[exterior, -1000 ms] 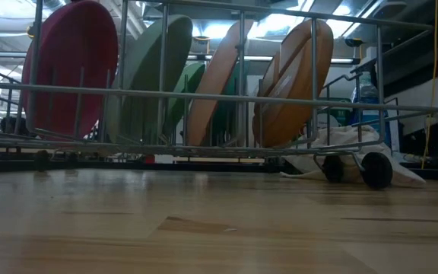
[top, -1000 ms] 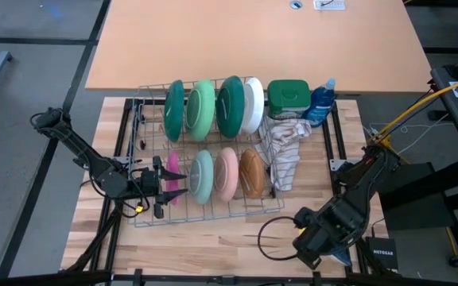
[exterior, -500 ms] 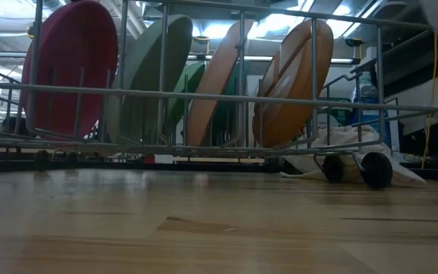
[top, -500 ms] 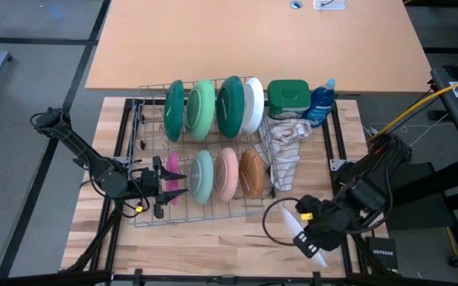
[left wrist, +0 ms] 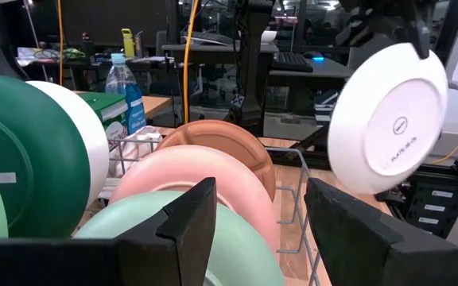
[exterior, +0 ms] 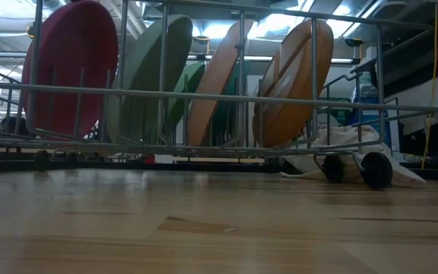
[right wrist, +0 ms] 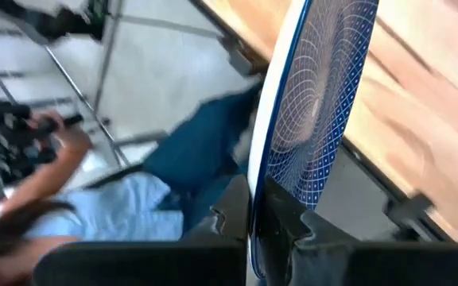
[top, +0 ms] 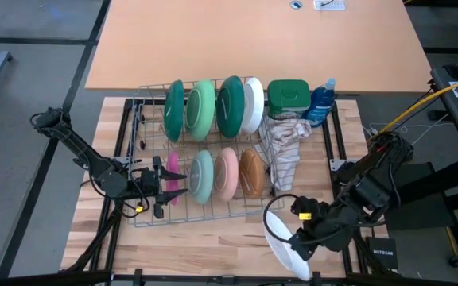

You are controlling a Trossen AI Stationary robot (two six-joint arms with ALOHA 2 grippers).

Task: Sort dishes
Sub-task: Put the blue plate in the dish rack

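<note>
A wire rack (top: 205,213) holds dishes standing on edge: dark green (top: 173,111), light green (top: 200,109), dark green (top: 230,105) and white (top: 253,103) at the back. A magenta (top: 171,165), a pale teal (top: 201,176), a pink (top: 227,173) and a brown one (top: 252,173) stand in front. My left gripper (top: 180,183) stands open and level at the rack's left end, over the magenta plate, touching nothing I can see. My right gripper (top: 296,234) is shut on a white plate (top: 283,242) with a blue-patterned face (right wrist: 316,103), near the table's front right. My right gripper pinches the plate's rim (right wrist: 259,187) between its two fingers, one on each face. The fingers slant down onto the top of the rim (left wrist: 392,44). The plate hangs below them on edge, tilted, its white underside (left wrist: 388,119) toward the rack, clear of the table.
A green lidded tub (top: 288,95), a blue bottle (top: 321,103) and a beige-and-white cloth (top: 289,147) sit at the rack's right end. Bare wood lies in front of the rack (top: 213,242). A person in a light blue top (right wrist: 94,206) shows beyond the table.
My right gripper has risen and tipped its wrist, staying shut on the plate. The plate, mostly hidden under the arm before, has swung up on edge and turned, so its white underside now shows wide from above. It has gone up past the top of the low view.
</note>
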